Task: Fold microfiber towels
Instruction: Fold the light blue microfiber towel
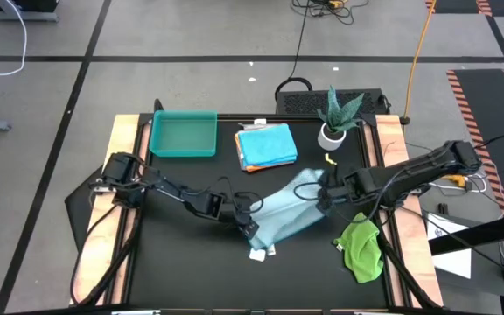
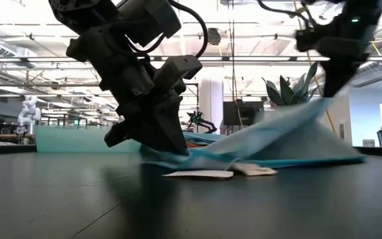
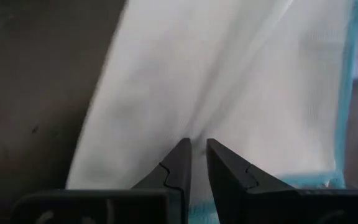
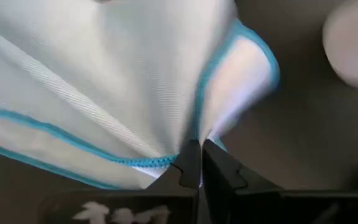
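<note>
The pale blue towel lies mid-surface, stretched between both arms. The left gripper pinches its low near corner, fingers nearly closed; the right gripper clamps its raised far edge, fingers fully closed. The black surface also holds a green towel, folded towels, a teal tray and a potted plant.

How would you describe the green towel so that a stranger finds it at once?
Start from the potted plant at the table's far right corner and go down that right edge toward the near side. The green towel lies there alone in a crumpled heap, unlike the pale blue towel stretched between both grippers.
</note>
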